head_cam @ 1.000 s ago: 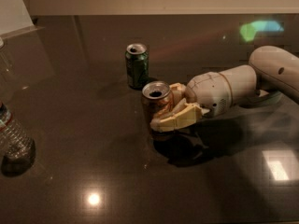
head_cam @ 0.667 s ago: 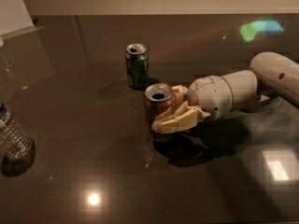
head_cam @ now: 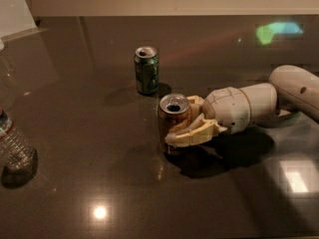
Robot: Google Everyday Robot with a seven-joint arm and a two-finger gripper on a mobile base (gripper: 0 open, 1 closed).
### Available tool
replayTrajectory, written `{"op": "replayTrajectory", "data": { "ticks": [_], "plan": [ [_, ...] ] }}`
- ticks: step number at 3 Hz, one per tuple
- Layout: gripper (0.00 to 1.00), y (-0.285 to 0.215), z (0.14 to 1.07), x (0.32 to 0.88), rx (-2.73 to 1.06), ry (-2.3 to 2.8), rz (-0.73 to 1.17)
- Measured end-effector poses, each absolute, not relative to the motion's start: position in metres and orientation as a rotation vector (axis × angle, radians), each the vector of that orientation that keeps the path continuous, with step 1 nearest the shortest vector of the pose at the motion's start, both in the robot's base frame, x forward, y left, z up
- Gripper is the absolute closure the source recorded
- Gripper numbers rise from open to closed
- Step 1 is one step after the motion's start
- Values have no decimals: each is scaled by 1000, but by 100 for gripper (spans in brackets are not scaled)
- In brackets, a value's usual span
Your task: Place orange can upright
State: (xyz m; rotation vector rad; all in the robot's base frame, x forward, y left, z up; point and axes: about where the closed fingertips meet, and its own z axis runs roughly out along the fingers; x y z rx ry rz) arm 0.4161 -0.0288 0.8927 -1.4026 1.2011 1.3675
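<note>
The orange can (head_cam: 171,119), copper-orange with a silver top and open tab hole, stands upright near the middle of the dark table (head_cam: 99,173). My gripper (head_cam: 182,124) reaches in from the right, its cream fingers (head_cam: 192,134) closed around the can's right side and lower body. The can's base is at or just above the tabletop; I cannot tell which.
A green can (head_cam: 147,69) stands upright just behind and left of the orange can. A clear plastic bottle (head_cam: 15,148) stands at the left edge. A white object (head_cam: 12,9) lies at the far left corner. My arm (head_cam: 279,98) stretches across the right side.
The orange can has gone from slightly tilted to upright and sits lower, carried by my gripper. The green can and bottle have not moved.
</note>
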Motion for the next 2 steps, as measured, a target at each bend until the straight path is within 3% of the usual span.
{"op": "replayTrajectory", "data": {
  "ticks": [1, 2],
  "plan": [
    [100, -31, 888, 415, -1403, 1195, 1342],
    [82, -33, 885, 415, -1408, 1199, 1312]
  ]
}}
